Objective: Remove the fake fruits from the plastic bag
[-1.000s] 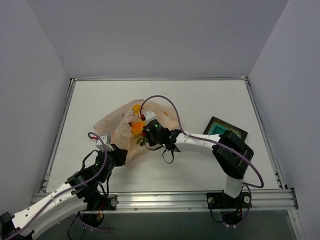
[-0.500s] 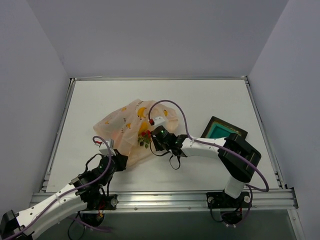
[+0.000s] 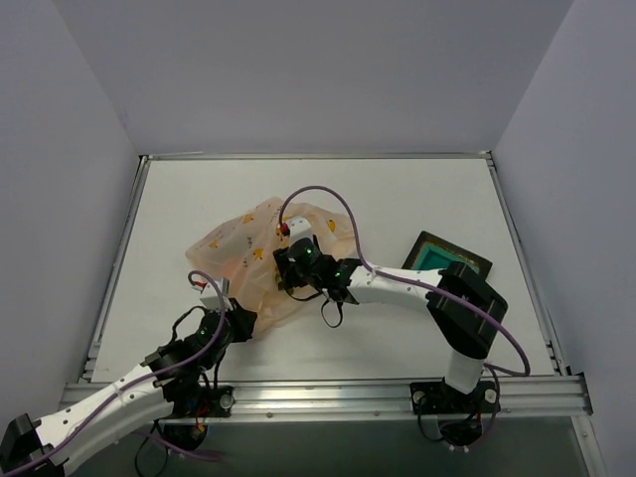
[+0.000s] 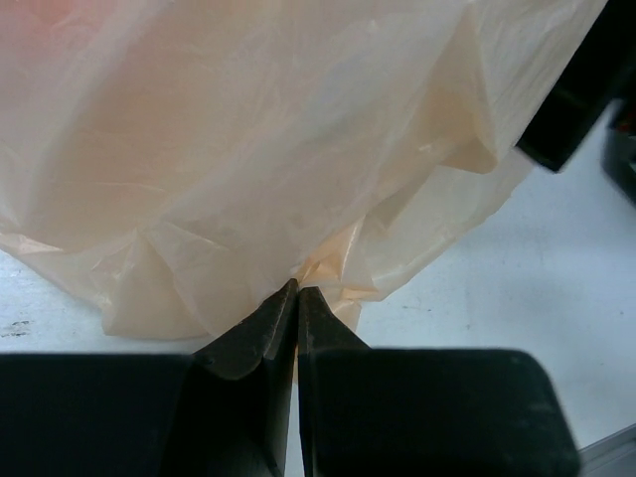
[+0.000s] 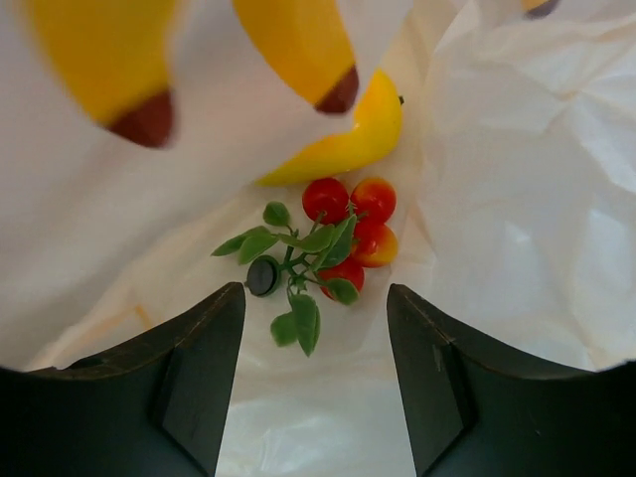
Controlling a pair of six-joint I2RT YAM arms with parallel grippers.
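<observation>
Left gripper (image 4: 297,298): pressed together, pinching plastic bag (image 4: 258,149) at its near edge
Right gripper (image 5: 316,293): spread, inside bag, over fake fruits (image 5: 350,227)

The right gripper (image 3: 287,269) has spread its jaws, which were clamped a second ago. After backing off, it is over the plastic bag (image 3: 234,250) again. The bag has slumped flatter, hiding the orange fruit from above. The left gripper (image 3: 240,321) has drawn slightly away from the bag's middle.
</observation>
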